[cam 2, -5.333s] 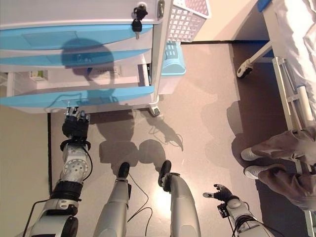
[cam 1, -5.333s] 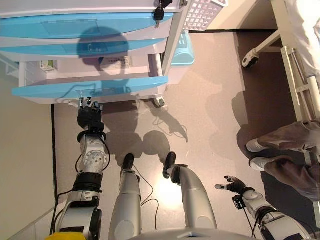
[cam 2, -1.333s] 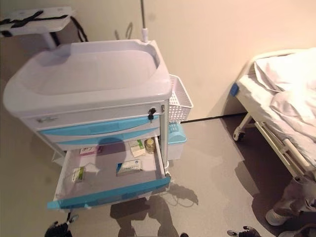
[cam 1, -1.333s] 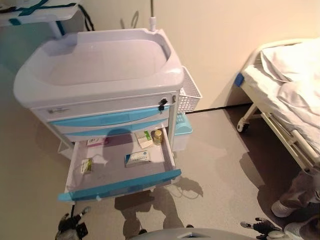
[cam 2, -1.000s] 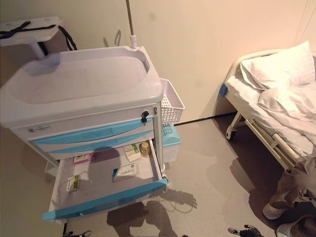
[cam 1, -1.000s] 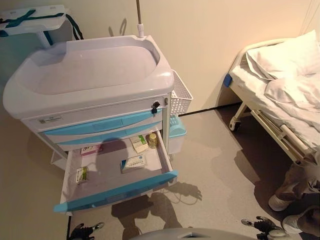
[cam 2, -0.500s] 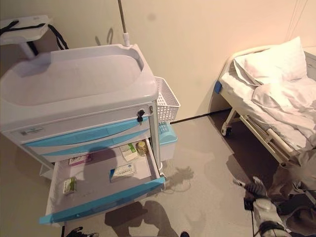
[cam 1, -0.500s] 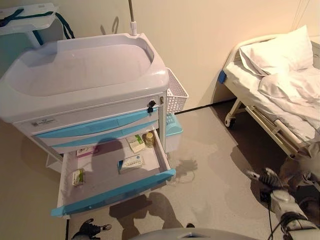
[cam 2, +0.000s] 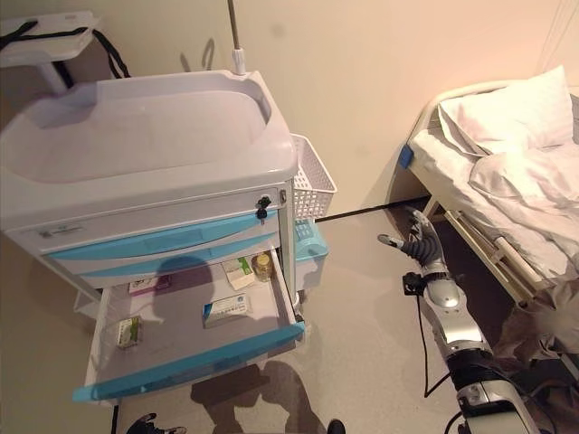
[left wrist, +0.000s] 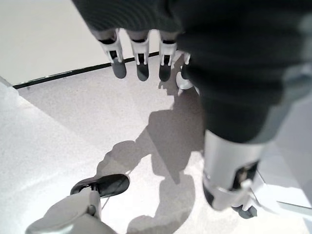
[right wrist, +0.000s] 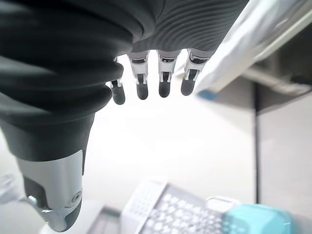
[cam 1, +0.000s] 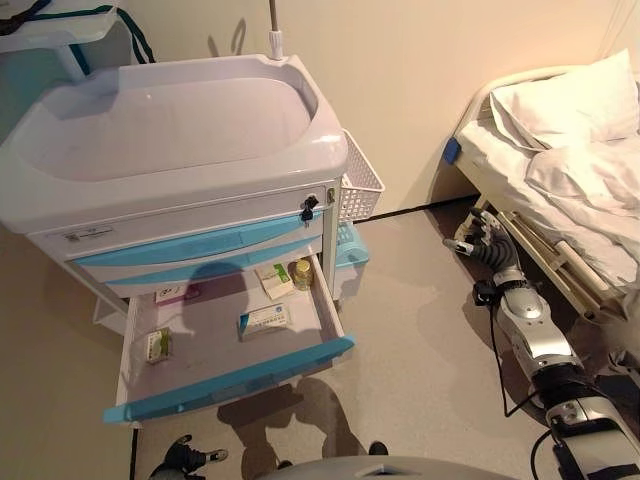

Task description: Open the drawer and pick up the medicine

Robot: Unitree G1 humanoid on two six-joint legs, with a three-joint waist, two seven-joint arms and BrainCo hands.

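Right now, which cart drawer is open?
The bottom drawer. It is pulled out with boxes and a small bottle showing inside; the two blue-fronted drawers above it sit flush and closed. Neither hand is at it.

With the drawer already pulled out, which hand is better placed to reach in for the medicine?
Probably the right hand: it is raised, open and empty, off to the right of the open blue-fronted drawer. The left hand hangs low by the floor, below the drawer front, though nearer to the white medicine box.

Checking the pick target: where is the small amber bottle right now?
In the open drawer, back right corner: the amber bottle stands beside a green-and-white box.
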